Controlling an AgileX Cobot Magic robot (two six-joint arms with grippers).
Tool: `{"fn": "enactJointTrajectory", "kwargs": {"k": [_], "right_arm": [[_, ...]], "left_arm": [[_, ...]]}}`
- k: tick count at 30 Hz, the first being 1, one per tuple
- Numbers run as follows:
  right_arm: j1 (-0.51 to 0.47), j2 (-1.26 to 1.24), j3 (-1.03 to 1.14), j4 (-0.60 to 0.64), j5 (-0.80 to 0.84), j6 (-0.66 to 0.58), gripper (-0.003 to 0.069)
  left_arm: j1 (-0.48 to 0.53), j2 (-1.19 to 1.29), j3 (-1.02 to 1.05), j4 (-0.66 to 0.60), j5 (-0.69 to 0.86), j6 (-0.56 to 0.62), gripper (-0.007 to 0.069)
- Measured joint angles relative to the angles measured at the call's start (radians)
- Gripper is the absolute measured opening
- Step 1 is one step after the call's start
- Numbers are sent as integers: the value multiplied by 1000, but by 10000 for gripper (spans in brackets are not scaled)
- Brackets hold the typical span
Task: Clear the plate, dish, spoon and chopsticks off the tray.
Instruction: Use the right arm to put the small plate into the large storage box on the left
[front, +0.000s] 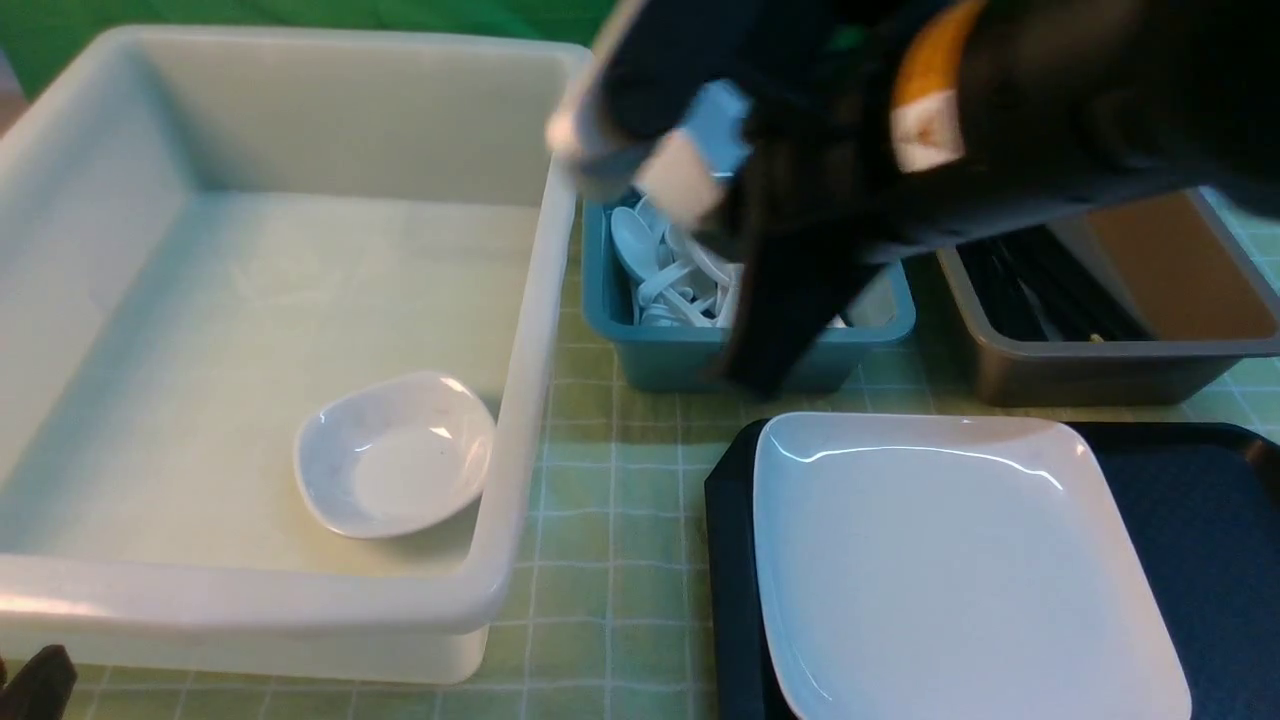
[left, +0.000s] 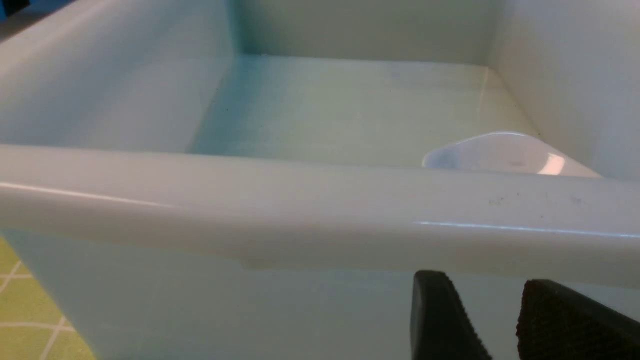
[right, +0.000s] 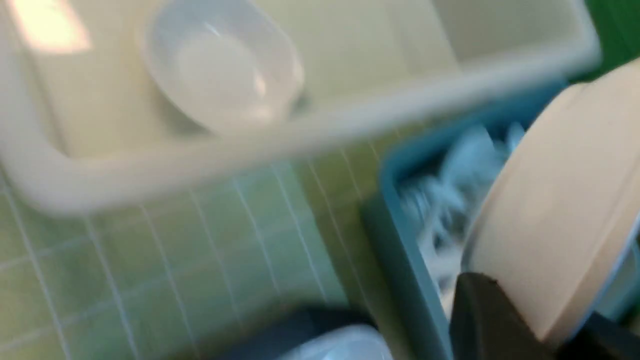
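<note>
The large white plate (front: 950, 570) lies on the dark tray (front: 1190, 530) at the front right. My right gripper (front: 730, 210) is blurred above the teal bin and shut on the rim of a small dish (front: 640, 150) with a beige underside; the right wrist view shows that dish (right: 550, 200) wedged in the gripper (right: 540, 325). Another small white dish (front: 395, 455) rests inside the big white tub (front: 530, 330). My left gripper (left: 492, 320) is open and empty, just outside the tub's near wall. No spoon or chopsticks show on the visible part of the tray.
A teal bin (front: 890, 335) behind the tray holds several white spoons (front: 665, 275). To its right, a grey-brown bin (front: 1100, 365) holds black sticks (front: 1050, 285). A green checked cloth (front: 610, 540) covers the table between the tub and the tray.
</note>
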Motion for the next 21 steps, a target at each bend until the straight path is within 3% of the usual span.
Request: {"fn": "enactJointTrajectory", "kwargs": {"k": [10, 21], "right_arm": [[62, 497, -391, 6, -19, -280, 29], [62, 669, -478, 6, -19, -318, 29]], "left_arm": [[0, 0, 0, 0, 0, 0, 223], [0, 0, 0, 0, 0, 0, 223]]}}
